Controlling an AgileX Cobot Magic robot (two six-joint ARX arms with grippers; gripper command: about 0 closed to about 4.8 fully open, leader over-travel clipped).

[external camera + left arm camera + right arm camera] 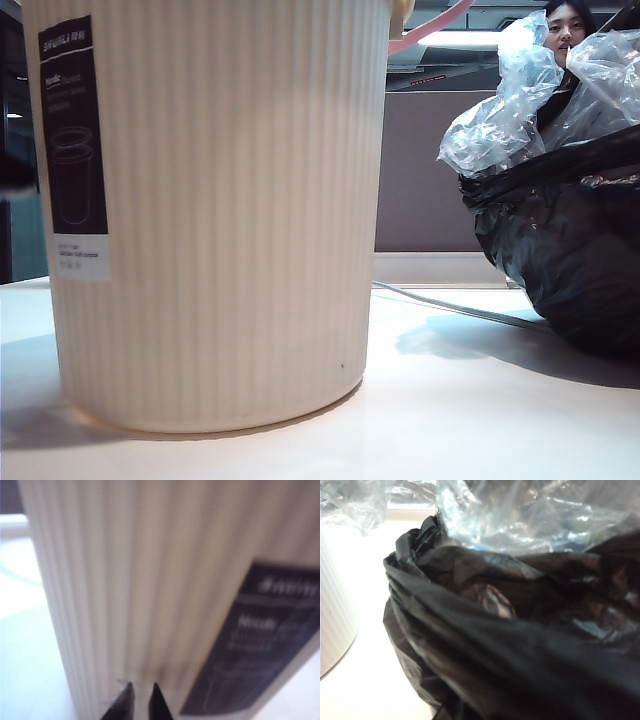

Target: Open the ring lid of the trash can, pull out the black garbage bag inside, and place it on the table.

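the black garbage bag is seen out beside the trash can, low over the worktop; right hand hidden, judged closed, left hand nearly together, empty.

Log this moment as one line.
black garbage bag: on table, right of trash can | ring lid: raised | left gripper: beside can, nearly shut | right gripper: hidden, shut

We see trash can: cream ribbed plastic, matt, dark paper-like label. Black garbage bag: thin glossy crinkled plastic, clear film on top. Table: smooth white, slight sheen. Ring lid: pink plastic.
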